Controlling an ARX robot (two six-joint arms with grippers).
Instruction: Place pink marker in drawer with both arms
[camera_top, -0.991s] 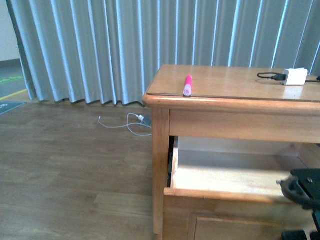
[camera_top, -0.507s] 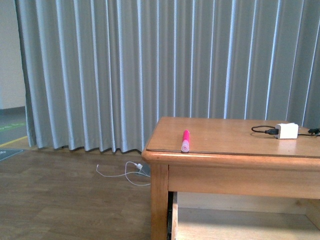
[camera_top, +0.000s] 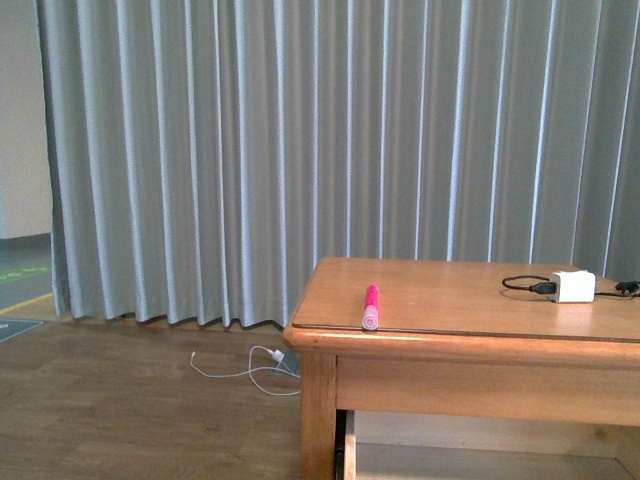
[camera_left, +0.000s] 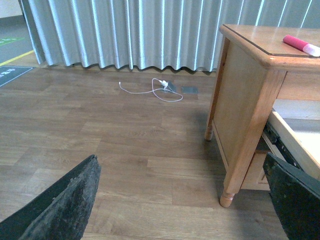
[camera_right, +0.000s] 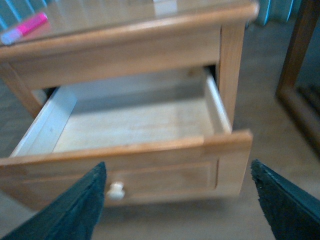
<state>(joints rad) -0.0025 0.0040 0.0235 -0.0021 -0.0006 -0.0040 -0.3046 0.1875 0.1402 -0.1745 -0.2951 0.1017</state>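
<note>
From the front, the pink marker (camera_top: 371, 306) lies on the wooden counter (camera_top: 470, 290), close to its front edge and not far from its left front corner, the paler cap end pointing at that edge; well apart from it, toward the right end of the counter, sits a white charger block (camera_top: 573, 287) with a black cable (camera_top: 520, 284) plugged into it; below the top, only a sliver of the drawer (camera_top: 348, 462) shows at the bottom of the picture; a grey curtain (camera_top: 250, 150) hangs behind everything, and a white cable (camera_top: 245, 366) lies looped on the wooden floor (camera_top: 120, 410) at its foot.

From my left wrist, my left pincer (camera_left: 180, 162) is spread wide and pinches nothing, its two dark fingers (camera_left: 65, 200) framing bare floor beside the counter's end panel and leg; the marker lies up on the top near the corner, and under it the drawer stands pulled out, its pale side wall showing.

From my right wrist, the picture is a little blurred; my right pincer (camera_right: 178, 165) is likewise spread with nothing between the fingers, hanging in front of the drawer's panelled front; the drawer is drawn out, its pale inside open to view, and the small round knob (camera_right: 115, 190) sits on the front close to one finger; the marker rests on the counter above, near its edge, apart from the drawer.
</note>
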